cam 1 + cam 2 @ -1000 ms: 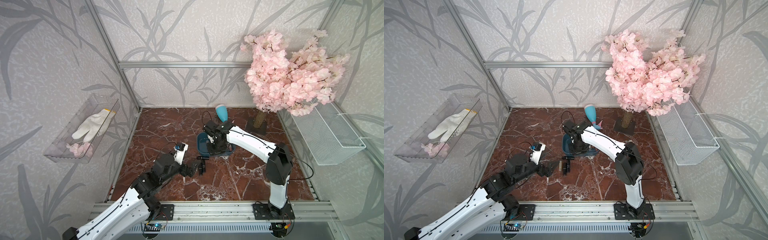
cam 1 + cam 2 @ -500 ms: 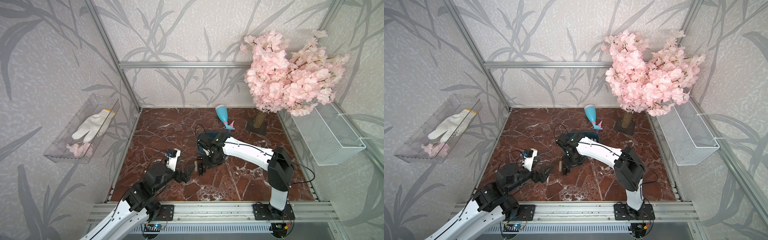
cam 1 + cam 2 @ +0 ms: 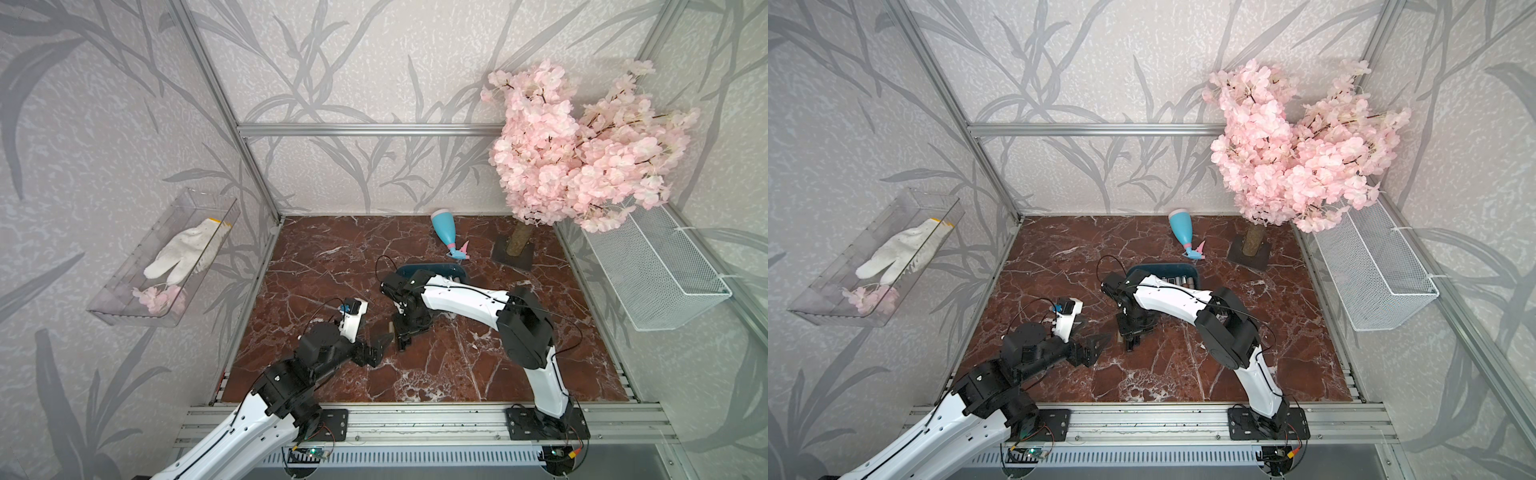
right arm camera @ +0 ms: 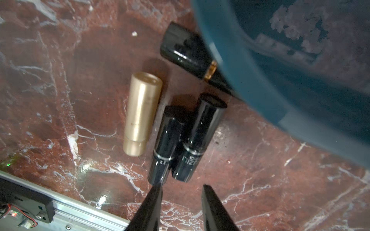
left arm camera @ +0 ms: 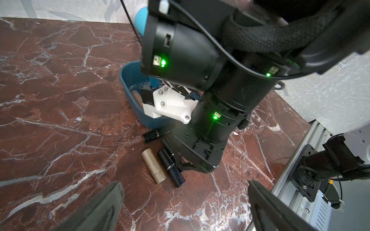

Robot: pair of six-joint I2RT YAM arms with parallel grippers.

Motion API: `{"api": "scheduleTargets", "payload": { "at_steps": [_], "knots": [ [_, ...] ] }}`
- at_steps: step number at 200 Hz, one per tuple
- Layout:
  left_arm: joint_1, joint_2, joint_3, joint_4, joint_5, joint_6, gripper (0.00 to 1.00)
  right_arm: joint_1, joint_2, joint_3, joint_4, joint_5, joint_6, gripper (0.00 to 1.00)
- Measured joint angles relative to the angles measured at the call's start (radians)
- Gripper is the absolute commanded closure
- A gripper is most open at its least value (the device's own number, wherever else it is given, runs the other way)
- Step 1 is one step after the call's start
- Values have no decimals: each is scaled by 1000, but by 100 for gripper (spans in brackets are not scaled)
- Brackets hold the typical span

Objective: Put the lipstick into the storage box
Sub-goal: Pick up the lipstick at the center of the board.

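Several lipsticks lie on the marble next to the dark teal storage box [image 4: 260, 90]: a gold lipstick [image 4: 143, 114], two black ones side by side [image 4: 167, 146] [image 4: 200, 138], and a black one with a gold band [image 4: 186, 52] partly under the box rim. My right gripper [image 4: 181, 188] hangs just above the two black ones, narrowly open and holding nothing. In both top views it [image 3: 401, 343] points down in front of the storage box [image 3: 1183, 270], which holds several lipsticks [image 3: 1177, 280]. My left gripper [image 5: 184, 188] is wide open and empty, short of the gold lipstick [image 5: 154, 169].
A blue spray bottle [image 3: 444, 230] lies behind the box. The pink blossom tree [image 3: 573, 145] stands on a base [image 3: 513, 253] at the back right. A white wire basket [image 3: 656, 270] hangs on the right wall, a clear tray [image 3: 166, 257] with a glove on the left.
My right gripper has moved from over the storage box forward and down to the lipsticks on the table. My left arm has barely moved.
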Motion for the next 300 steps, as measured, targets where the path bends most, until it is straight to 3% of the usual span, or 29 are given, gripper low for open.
{"api": "scheduleTargets", "payload": {
  "at_steps": [236,300],
  "knots": [
    [0,-7,0,-16,37,75,0,-54,127,75,-12,40,-16,63],
    [0,-11,0,-23,37,75,0,-55,128,74,-11,42,-13,75]
  ]
}}
